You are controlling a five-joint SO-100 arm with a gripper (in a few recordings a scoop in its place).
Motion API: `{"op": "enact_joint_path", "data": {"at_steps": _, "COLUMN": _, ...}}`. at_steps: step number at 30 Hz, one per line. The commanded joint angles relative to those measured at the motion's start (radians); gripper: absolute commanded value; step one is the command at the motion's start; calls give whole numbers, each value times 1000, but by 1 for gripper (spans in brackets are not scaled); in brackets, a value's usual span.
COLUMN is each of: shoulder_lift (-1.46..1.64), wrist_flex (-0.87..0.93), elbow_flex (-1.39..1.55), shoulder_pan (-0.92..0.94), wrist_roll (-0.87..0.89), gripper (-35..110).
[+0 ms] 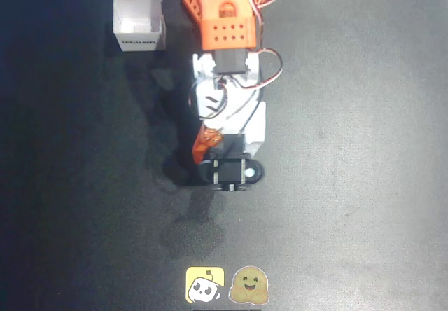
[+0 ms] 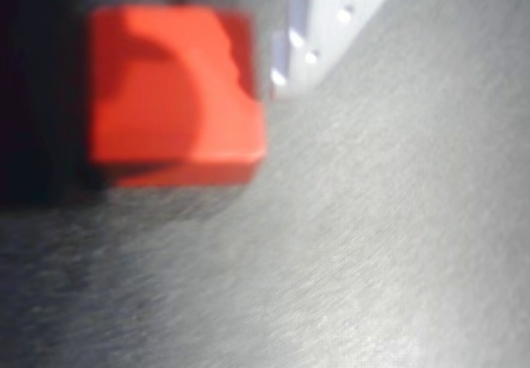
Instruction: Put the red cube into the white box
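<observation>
The red cube (image 2: 174, 94) looms large and blurred in the wrist view, low over the dark table. Its right edge meets the white finger (image 2: 331, 12) and its left side lies against a dark shape. In the overhead view my gripper (image 1: 204, 158) points down at the table's middle, the orange jaw angled slightly out to the left, and the cube is hidden beneath it. The gripper looks half open around the cube. The white box (image 1: 139, 24) stands open-topped at the upper left, dark print on its near side, well away from the gripper.
The orange and white arm (image 1: 224, 38) reaches in from the top centre. Two cartoon stickers (image 1: 227, 285) lie at the bottom edge. The dark mat (image 1: 350, 150) spreads wide on both sides of the arm.
</observation>
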Motion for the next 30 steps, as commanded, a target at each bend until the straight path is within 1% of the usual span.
{"op": "enact_joint_path", "data": {"at_steps": 1, "shoulder_lift": -9, "wrist_flex": -40, "elbow_flex": -34, "shoulder_pan": -5, "wrist_roll": -5, "gripper": 29}}
{"op": "enact_joint_path", "data": {"at_steps": 18, "shoulder_lift": -94, "wrist_flex": -121, "elbow_flex": -40, "shoulder_pan": -38, "wrist_roll": 11, "gripper": 28}}
{"op": "enact_joint_path", "data": {"at_steps": 24, "shoulder_lift": -120, "wrist_flex": -137, "elbow_flex": -31, "shoulder_pan": -31, "wrist_roll": 11, "gripper": 15}}
{"op": "enact_joint_path", "data": {"at_steps": 27, "shoulder_lift": -135, "wrist_flex": -147, "elbow_flex": -29, "shoulder_pan": -20, "wrist_roll": 12, "gripper": 2}}
{"op": "enact_joint_path", "data": {"at_steps": 28, "shoulder_lift": -140, "wrist_flex": -150, "elbow_flex": -29, "shoulder_pan": -17, "wrist_roll": 12, "gripper": 0}}
{"op": "enact_joint_path", "data": {"at_steps": 30, "shoulder_lift": -143, "wrist_flex": -152, "elbow_flex": -29, "shoulder_pan": -11, "wrist_roll": 12, "gripper": 0}}
